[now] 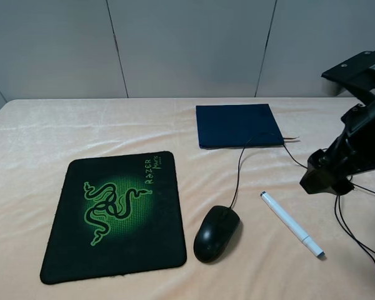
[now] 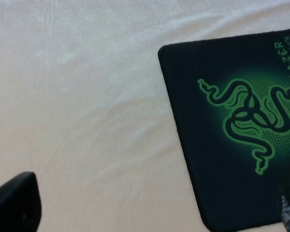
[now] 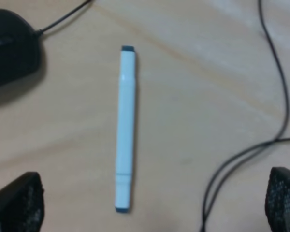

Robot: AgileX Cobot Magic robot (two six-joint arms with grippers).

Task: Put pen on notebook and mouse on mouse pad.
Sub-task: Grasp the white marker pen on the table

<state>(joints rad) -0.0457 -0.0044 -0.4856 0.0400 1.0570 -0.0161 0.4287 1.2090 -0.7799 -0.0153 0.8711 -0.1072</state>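
Observation:
The white pen (image 1: pixel 292 224) lies on the table right of the glossy black mouse (image 1: pixel 217 232), whose thin cable runs back toward the navy notebook (image 1: pixel 239 125). The Razer mouse pad (image 1: pixel 112 215) lies flat at the left, bare. My right gripper (image 3: pixel 150 198) hovers open over the pen (image 3: pixel 125 130), its two fingers (image 3: pixel 17 200) wide on either side of the pen's near end; the mouse (image 3: pixel 12 46) shows at the edge. In the exterior view the right arm (image 1: pixel 328 172) hangs above and right of the pen. My left gripper (image 2: pixel 154 198) is open over the mouse pad's (image 2: pixel 232 125) edge, holding nothing.
Black cables (image 1: pixel 353 234) trail from the right arm across the table's right side, also seen as cables (image 3: pixel 251 154) beside the pen. A reddish ribbon (image 1: pixel 292 138) sticks out of the notebook. The table (image 1: pixel 81 131) is covered in pale peach cloth.

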